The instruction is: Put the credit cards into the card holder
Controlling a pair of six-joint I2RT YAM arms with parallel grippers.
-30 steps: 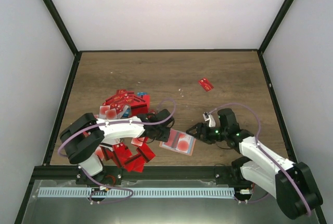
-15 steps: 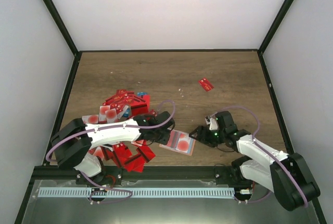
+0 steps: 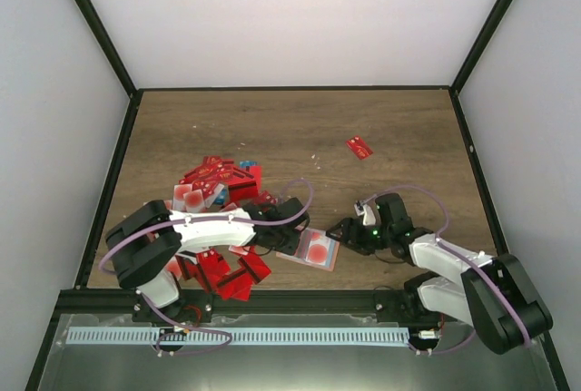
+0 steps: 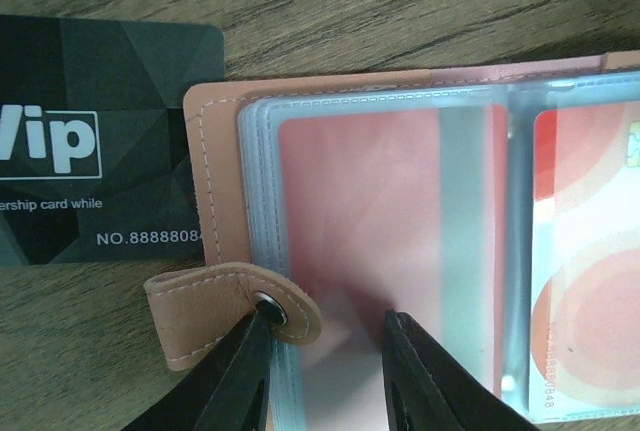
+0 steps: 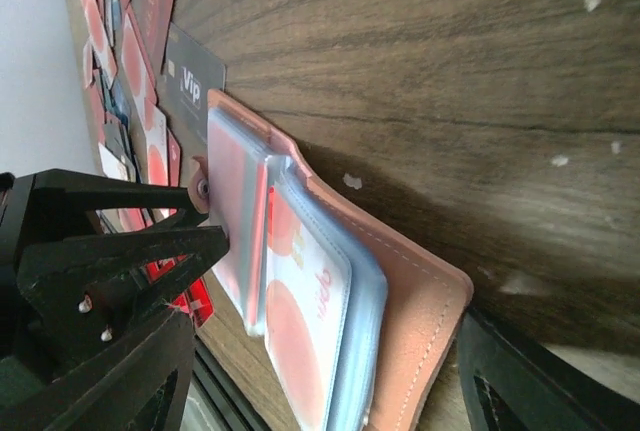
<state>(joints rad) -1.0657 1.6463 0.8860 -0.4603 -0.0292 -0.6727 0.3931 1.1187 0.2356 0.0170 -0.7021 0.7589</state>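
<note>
- The left pincer (image 4: 328, 323) is narrow. Its two fingertips (image 4: 255, 351) stand a little apart over the left end of the open card holder (image 4: 400, 201), and the clear sleeve page shows in the gap between them. I cannot tell whether they pinch anything.
- One of those fingertips sits right against the holder's snap tab (image 4: 225, 311), which sticks out from the salmon-tan cover.
- The right pincer (image 3: 349, 231) is wide. It is at the holder's right end, with the stack of sleeves lying between its fingers. I cannot make out any contact with the cover.
- The card holder lies open and flat on the table (image 3: 300, 123), near the middle of the near edge and between the two pincers.
- The sleeve by the tab holds a red card with a grey stripe. The next sleeve holds a pale card with red circles.
- A black card (image 4: 100, 141) marked "Vip" lies flat on the wood at the holder's tab end, with its corner tucked under the cover.
- The credit cards (image 3: 216, 182), mostly red, are heaped to the left of the holder. More of them (image 3: 227, 268) are spread under the left arm towards the near edge.
- A lone red card (image 3: 359, 147) lies well apart from the rest, right of the middle of the table.
</note>
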